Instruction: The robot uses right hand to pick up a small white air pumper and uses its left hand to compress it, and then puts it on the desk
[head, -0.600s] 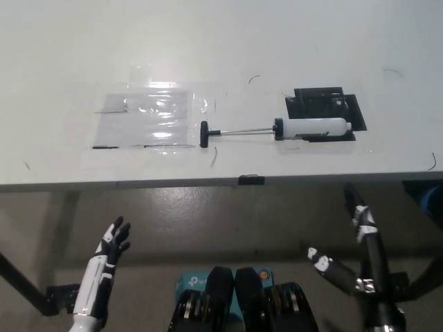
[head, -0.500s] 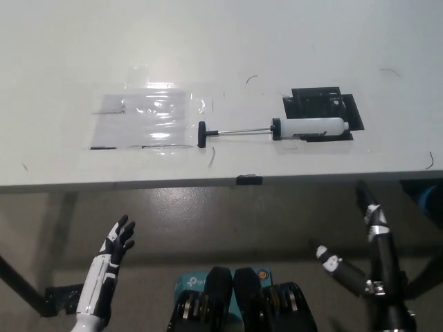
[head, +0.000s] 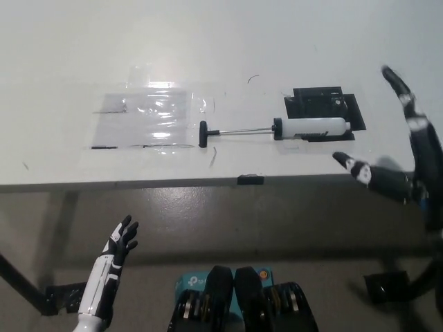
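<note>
white plastic, the air pumper (head: 310, 128) lies flat on the desk (head: 208, 48), barrel at 3 o'clock partly over a black mat (head: 325, 104), thin rod reaching toward 9 o'clock to its black handle (head: 203, 134) beside a clear plastic sheet (head: 149, 117). the black right hand (head: 398, 166) hangs at the pumper's 4 o'clock, fingers spread, grasping nothing. the white left hand (head: 116, 249) rests below the desk edge, released.
</note>
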Robot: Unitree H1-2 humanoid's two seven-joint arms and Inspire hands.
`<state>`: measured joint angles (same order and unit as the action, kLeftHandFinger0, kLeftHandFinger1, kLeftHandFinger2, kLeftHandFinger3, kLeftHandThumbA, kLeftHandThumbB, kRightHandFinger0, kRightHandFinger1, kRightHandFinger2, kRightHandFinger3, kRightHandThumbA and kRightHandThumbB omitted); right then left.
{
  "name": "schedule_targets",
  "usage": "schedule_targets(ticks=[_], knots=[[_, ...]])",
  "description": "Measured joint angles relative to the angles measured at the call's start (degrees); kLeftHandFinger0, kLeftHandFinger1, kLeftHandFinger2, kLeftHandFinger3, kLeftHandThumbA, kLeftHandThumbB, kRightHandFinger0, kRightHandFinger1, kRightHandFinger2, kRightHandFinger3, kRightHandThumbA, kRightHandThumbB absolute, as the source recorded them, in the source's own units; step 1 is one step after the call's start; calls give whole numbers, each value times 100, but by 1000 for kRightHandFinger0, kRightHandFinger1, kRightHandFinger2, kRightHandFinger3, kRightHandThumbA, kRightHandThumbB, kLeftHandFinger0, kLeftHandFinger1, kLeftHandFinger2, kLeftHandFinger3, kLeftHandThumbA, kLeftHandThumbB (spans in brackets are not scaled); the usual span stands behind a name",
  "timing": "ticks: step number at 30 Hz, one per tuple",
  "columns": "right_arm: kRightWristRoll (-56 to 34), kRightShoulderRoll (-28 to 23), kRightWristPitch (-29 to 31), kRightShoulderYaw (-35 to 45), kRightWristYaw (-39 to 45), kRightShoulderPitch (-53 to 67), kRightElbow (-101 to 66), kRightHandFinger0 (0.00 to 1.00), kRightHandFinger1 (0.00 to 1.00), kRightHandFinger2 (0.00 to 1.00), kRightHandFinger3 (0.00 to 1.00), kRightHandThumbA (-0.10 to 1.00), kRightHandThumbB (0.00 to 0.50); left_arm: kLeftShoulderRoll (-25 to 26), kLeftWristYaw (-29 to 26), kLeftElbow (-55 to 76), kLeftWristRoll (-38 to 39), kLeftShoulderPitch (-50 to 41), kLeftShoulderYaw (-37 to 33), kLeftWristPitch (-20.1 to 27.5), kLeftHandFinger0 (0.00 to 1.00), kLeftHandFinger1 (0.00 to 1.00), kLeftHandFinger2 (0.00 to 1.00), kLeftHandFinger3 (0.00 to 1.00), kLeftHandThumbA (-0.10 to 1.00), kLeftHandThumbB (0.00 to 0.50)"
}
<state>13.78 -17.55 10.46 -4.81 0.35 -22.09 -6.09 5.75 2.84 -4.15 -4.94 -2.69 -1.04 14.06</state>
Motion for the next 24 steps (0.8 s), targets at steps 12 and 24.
schedule_targets(ticks=[12, 24], knots=[[190, -413, -1088, -1289, 1440, -2515, 3180, 1000, 1000, 1000, 1000, 884, 470, 4, -2, 2, -36, -77, 5, -2, 1000, 1000, 1000, 1000, 1000, 73], [479, -10, -1549, -2176, 2430, -4403, 6393, 1000, 1000, 1000, 1000, 864, 425, 87, -3, 72, -81, -79, 33, 10, 1000, 1000, 1000, 1000, 1000, 70]])
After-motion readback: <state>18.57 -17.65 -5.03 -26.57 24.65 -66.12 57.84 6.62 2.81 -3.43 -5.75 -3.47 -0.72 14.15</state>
